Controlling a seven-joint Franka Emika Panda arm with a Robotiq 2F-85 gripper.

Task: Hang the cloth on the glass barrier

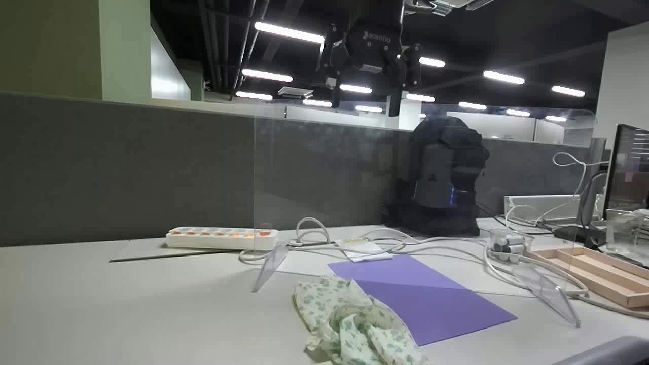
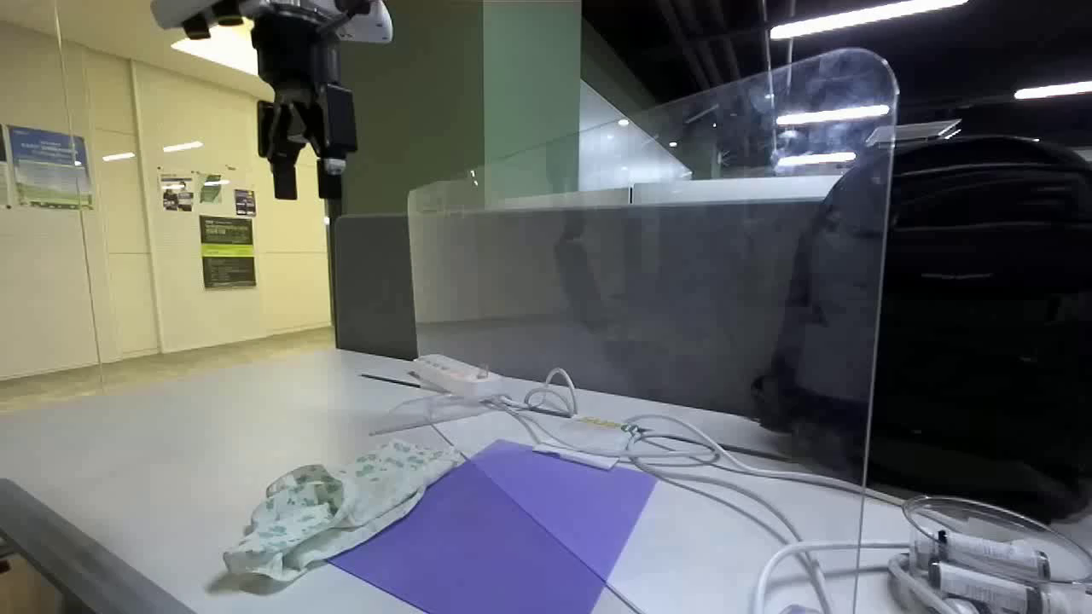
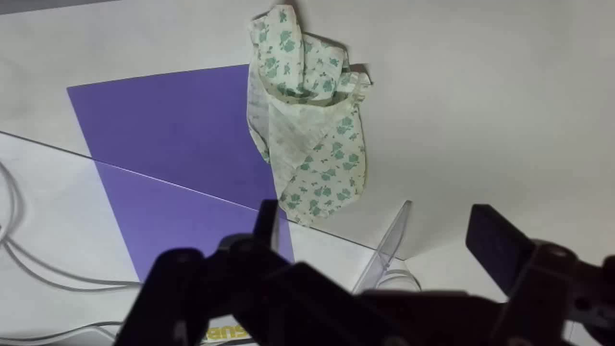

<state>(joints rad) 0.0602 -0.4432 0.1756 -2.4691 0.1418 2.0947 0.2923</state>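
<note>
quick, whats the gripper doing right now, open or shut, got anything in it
Gripper: open, holding nothing; the cloth lies lower down, apart from it.

Gripper hangs up high, pointing pretty much straight down in both exterior views. It's the black Robotiq, name readable on the body. Fingers are spread way apart, you can see a big gap between the tips in the wrist view, where they stick in from the bottom, kinda dark and blurry. Above it there's a bit of white arm, cut off by the top edge of an exterior view.
</note>
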